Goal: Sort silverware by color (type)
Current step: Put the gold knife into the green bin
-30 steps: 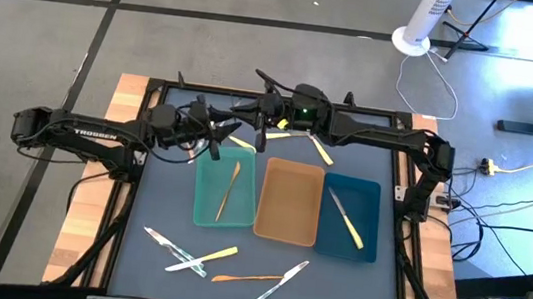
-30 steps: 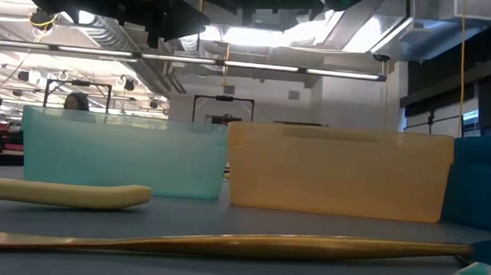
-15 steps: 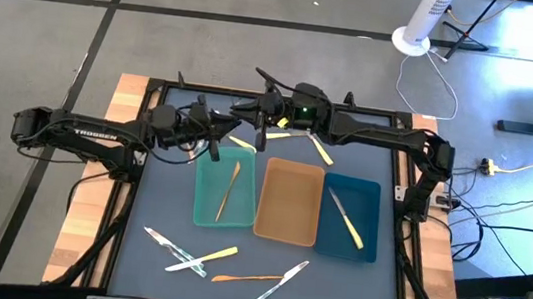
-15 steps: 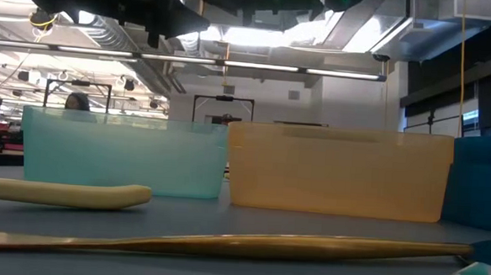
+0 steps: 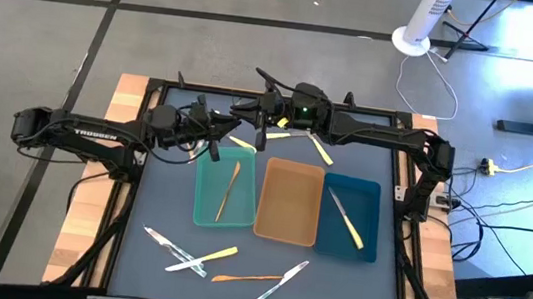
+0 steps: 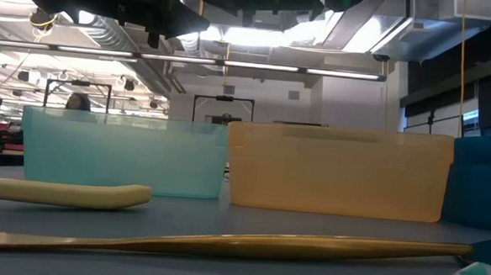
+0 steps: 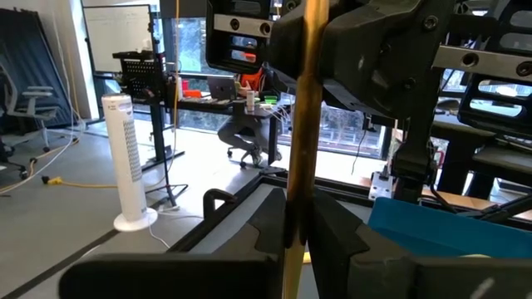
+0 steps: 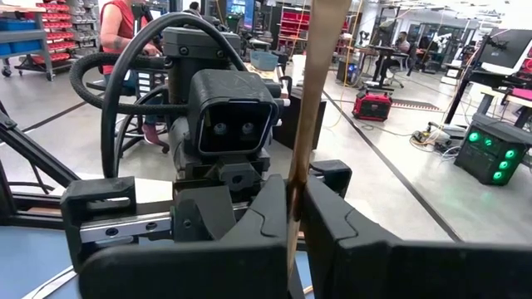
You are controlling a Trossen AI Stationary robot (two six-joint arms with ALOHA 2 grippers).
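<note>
With the left gripper (image 7: 298, 224), pinched the lower end of a slim gold utensil (image 7: 299, 124) and held it upright above the back of the table. With the right gripper (image 8: 293, 203), clamped the same utensil farther along, nose to nose with the left. Looked like a handover in mid-air, probably because of where the matching tray sat: nearer the left arm's side.

Nearest the front edge of the table (image 5: 138, 215), left loose: a crossed silver and yellow-handled pair (image 5: 186, 253), then an orange piece (image 5: 250, 277) beside a silver one (image 5: 284, 278).

Farther in, lined up three trays side by side, one per kind by the look of it. In the teal tray (image 5: 201, 208), laid one gold piece (image 5: 229, 188), so likely meant as the home for the held one. In the tan tray (image 5: 286, 227), showed nothing. In the dark-blue tray (image 5: 374, 197), put a yellow-handled piece (image 5: 347, 219).

Behind the trays, left unsorted three more yellow-handled pieces (image 5: 321, 153), under the arms.
</note>
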